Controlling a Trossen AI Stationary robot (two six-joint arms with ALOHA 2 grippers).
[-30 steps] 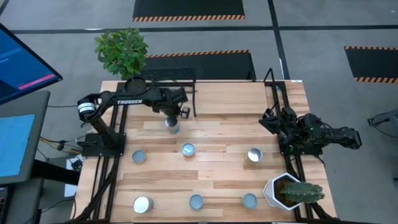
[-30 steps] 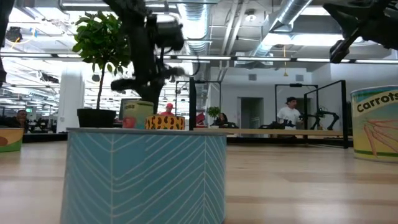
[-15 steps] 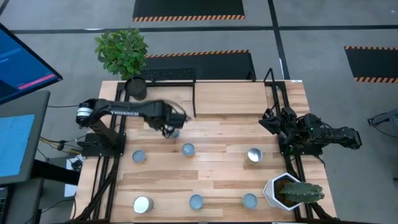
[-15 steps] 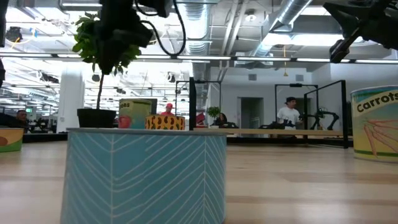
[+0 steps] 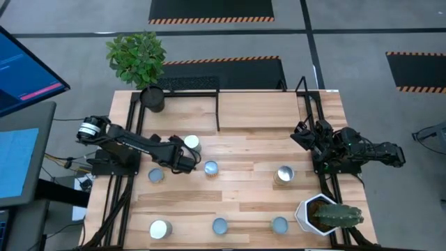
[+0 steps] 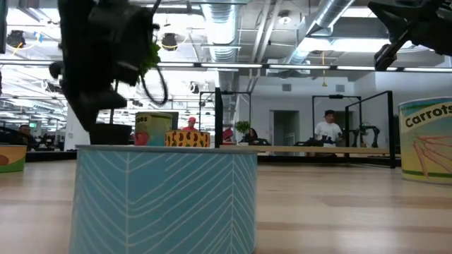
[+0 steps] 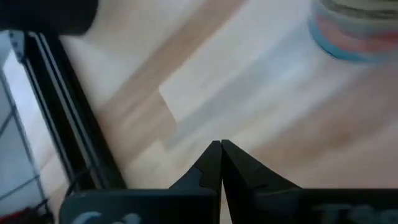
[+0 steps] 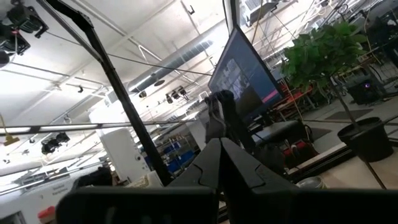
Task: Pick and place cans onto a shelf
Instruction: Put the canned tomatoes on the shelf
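I'm seeing the shelf (image 5: 217, 111) standing at the table's (image 5: 244, 199) far edge, one can (image 5: 191, 143) lying just before it, three cans across the middle, three along the near edge, cactus pot (image 5: 315, 213) sitting at the near right corner

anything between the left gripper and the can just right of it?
Nothing: in the high view only bare tabletop separates the left gripper from that can; they sit close, apart.
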